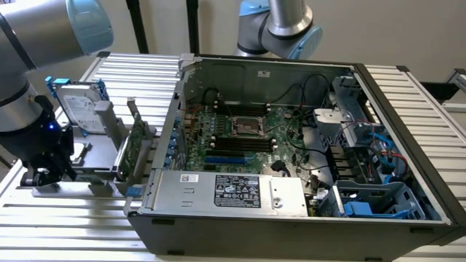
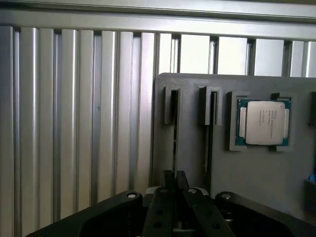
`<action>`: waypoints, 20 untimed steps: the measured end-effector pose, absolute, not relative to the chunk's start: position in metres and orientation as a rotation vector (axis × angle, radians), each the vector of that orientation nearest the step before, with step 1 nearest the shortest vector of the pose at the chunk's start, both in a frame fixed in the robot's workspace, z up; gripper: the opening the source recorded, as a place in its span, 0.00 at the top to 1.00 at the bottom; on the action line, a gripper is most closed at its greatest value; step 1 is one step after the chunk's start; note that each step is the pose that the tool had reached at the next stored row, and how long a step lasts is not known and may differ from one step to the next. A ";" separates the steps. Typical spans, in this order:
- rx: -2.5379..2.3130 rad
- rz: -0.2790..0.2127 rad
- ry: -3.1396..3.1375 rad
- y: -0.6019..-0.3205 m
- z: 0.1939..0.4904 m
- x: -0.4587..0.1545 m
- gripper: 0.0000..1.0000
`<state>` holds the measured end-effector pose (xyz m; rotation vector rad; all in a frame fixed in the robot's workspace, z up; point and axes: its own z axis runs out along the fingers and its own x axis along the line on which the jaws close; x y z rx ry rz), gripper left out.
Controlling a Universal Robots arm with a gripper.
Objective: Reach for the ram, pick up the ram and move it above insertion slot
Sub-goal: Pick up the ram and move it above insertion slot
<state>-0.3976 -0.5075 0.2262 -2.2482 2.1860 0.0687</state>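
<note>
Seemingly clamping thin dark ram stick (image 2: 175, 148) with black gripper (image 2: 175, 179).
Could jam in grey holder slot (image 2: 166, 103) if lifted tilted.

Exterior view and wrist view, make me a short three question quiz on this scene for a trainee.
1. True or false: in the exterior view the computer case lies open, with its motherboard showing.
2. In the wrist view, what sits in the square recess of the gray holder? A) a processor B) a fan C) a battery
3. Fill in: the hand is down at the holder on the exterior view's ____ of the case.
Key: 1 true; 2 A; 3 left.
</note>
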 end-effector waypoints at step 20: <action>-2.251 0.072 2.185 -0.508 0.317 -0.364 0.86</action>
